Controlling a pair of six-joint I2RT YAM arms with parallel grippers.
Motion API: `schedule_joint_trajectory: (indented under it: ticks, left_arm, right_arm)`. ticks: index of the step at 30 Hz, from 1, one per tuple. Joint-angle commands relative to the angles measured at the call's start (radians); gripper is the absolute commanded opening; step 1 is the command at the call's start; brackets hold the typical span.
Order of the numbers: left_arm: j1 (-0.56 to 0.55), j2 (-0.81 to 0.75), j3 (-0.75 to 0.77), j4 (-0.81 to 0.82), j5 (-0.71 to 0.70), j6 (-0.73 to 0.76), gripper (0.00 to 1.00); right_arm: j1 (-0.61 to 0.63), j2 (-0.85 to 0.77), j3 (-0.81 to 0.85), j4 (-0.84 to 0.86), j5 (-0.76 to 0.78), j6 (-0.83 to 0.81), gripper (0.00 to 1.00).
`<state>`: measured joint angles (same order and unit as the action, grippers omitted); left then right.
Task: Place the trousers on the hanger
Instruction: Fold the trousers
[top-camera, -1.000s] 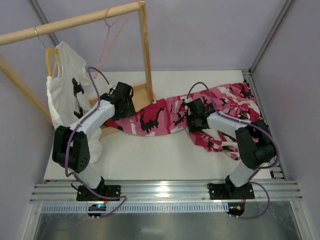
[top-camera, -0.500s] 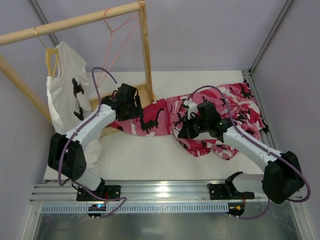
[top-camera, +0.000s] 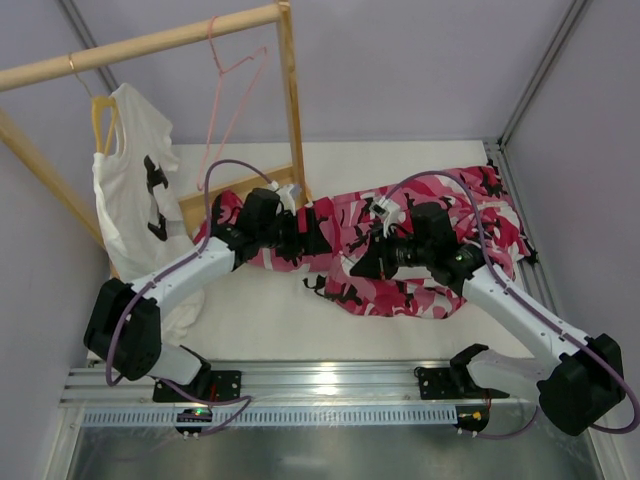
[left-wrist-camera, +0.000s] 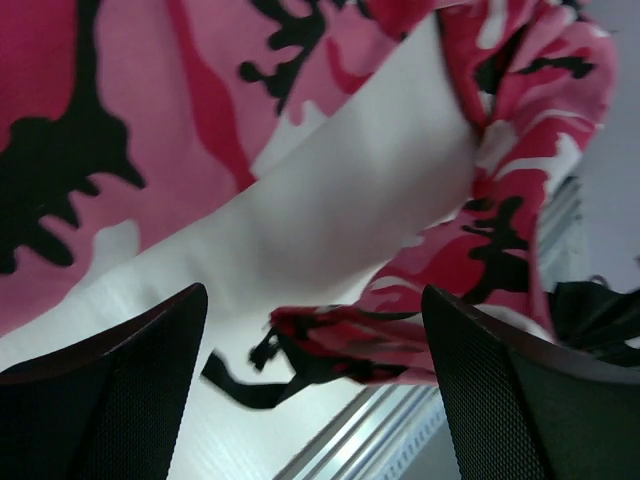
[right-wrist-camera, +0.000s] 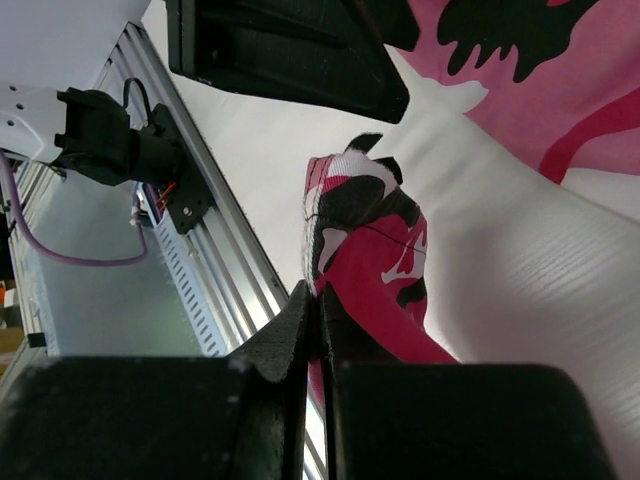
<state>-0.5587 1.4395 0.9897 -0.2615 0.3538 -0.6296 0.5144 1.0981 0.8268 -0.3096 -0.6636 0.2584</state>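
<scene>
Plainly, the long cloth trousers in pink, magenta, white and black camouflage (top-camera: 420, 215) are not on the hanger yet. They lie crumpled on the white table top (top-camera: 270, 310), spread from the rack's base at the left across to 3 o'clock.

Your right gripper (top-camera: 368, 262) sits near the middle of the heap. Its wrist view shows the fingers pressed together on a bunched fold of the trousers (right-wrist-camera: 365, 230), raised clear of the table. Black print shows on that fold; you may have the waist end, which would be a sensible place to lift from.

Your left gripper (top-camera: 300, 235) hovers over the middle of the cloth, near the right one. Its claw is spread wide and pinches nothing; between its fingers (left-wrist-camera: 130, 350) you see only fabric and bare table below. It looks ready to take a second hold so the cloth can be carried spread out rather than as a lump.

The thin pale-pink wire hanger (top-camera: 232, 95) hangs by its hook from the wooden rail (top-camera: 140, 45) at 11 o'clock, well apart from both grippers. Further along the rail, at 10 o'clock, a white T-shirt (top-camera: 135, 165) hangs on a thicker yellow hanger (top-camera: 98, 118); leave that one alone.
</scene>
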Motion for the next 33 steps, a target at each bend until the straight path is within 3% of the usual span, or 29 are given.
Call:
schedule_joint_trajectory:
  ticks: [1, 9, 17, 22, 33]
  left_arm:
    - [0.005, 0.019, 0.001, 0.238, 0.213, -0.051, 0.88]
    - [0.005, 0.013, -0.114, 0.521, 0.395, -0.076, 0.89]
    - [0.005, 0.039, -0.122, 0.564, 0.476, 0.028, 0.87]
    - [0.005, 0.062, -0.071, 0.493, 0.523, 0.094, 0.87]
    - [0.000, 0.183, -0.007, 0.480, 0.544, 0.125, 0.88]
  right_arm:
    - [0.001, -0.020, 0.014, 0.052, -0.085, 0.031, 0.04]
    - [-0.045, -0.001, 0.018, 0.032, -0.082, 0.044, 0.04]
    - [-0.118, 0.023, 0.029, 0.040, -0.148, 0.073, 0.04]
    - [-0.197, 0.058, 0.012, 0.049, -0.212, 0.091, 0.04]
    - [-0.205, 0.097, 0.017, 0.093, -0.237, 0.122, 0.04]
